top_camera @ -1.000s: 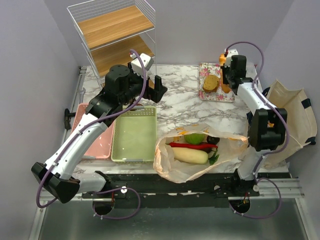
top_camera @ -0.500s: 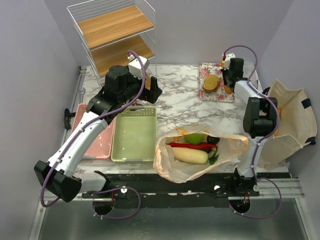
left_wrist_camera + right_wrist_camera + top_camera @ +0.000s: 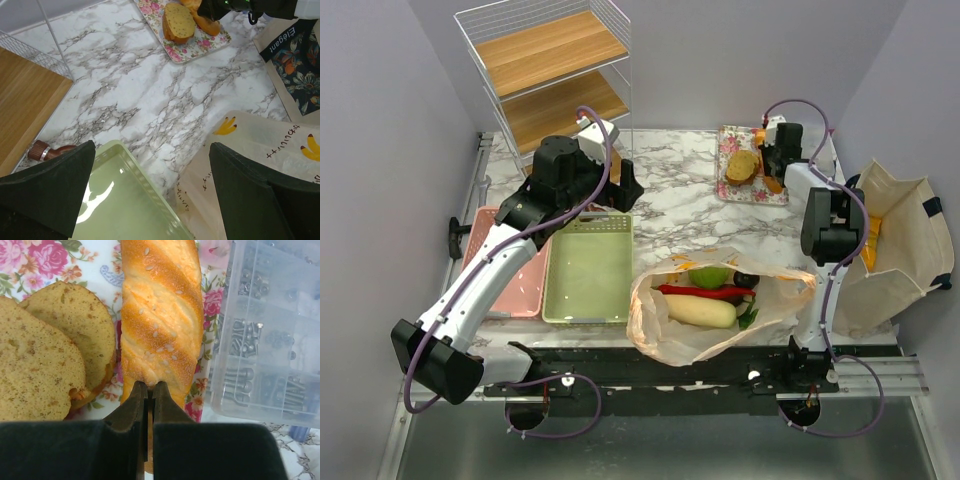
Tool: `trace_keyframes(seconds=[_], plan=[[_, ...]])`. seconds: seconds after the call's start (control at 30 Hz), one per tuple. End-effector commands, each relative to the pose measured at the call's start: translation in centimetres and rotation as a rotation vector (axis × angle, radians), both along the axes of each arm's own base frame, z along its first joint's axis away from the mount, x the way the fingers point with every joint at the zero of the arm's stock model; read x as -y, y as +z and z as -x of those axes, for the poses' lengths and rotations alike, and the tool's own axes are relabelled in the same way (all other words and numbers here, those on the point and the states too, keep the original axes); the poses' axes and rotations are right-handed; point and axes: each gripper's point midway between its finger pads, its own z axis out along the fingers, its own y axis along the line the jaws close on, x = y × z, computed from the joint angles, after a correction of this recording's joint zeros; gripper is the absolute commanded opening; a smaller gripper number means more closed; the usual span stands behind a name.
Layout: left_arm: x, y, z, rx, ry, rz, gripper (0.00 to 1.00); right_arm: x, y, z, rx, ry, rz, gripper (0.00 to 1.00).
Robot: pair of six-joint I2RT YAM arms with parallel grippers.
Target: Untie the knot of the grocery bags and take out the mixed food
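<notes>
A tan grocery bag [image 3: 660,330] lies open at the table's front. It holds a green round vegetable [image 3: 710,276], a long red chilli [image 3: 705,292], a pale radish [image 3: 700,311] and a dark ball [image 3: 747,280]. My right gripper [image 3: 150,385] is shut and empty just above the near end of a golden bread roll [image 3: 160,315], over the floral tray [image 3: 45,260] at the back right. My left gripper [image 3: 150,150] is open and empty above the far edge of the green basket [image 3: 150,200]. The bag's printed edge [image 3: 250,165] shows below it.
Two brown bread slices [image 3: 45,355] lie on the floral tray [image 3: 760,192]. A clear box of screws [image 3: 270,330] sits right of it. A canvas tote [image 3: 905,240] stands at the right, a pink tray [image 3: 515,290] at the left, a wire shelf [image 3: 550,70] behind. A brown bottle [image 3: 50,150] lies by the shelf.
My right arm has lowered its gripper over the floral tray with the roll. My left gripper has drawn back a little to the left.
</notes>
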Motion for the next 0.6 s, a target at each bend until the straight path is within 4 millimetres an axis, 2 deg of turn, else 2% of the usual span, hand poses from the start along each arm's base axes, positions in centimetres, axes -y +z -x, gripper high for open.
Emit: trace_keyframes(seconds=[0.0,0.1,0.23,0.37,0.43,0.57], plan=[[0.2,0.7,0.6,0.010,-0.025,0.035,0.99,-1.1,0.3,-0.9,0.016,0.022,-0.062,0.04],[0.3,0.4,0.8,0.002,-0.038,0.030,0.98,-1.2,0.6,-0.7,0.006,0.018,-0.068,0.31],[0.5,0.5,1.4,0.030,-0.089,0.011,0.98,-1.3,3.3,-0.2,0.025,0.008,-0.086,0.56],[0.7,1.2,2.5,0.078,-0.161,-0.003,0.98,-2.1,7.8,0.8,0.055,0.026,-0.125,0.65],[0.9,1.8,3.5,0.125,-0.222,-0.011,0.99,-3.1,10.6,1.7,0.077,0.066,-0.164,0.67],[1.7,3.1,6.9,0.272,-0.441,-0.046,0.98,-5.7,16.5,4.7,0.104,0.183,-0.251,0.79]])
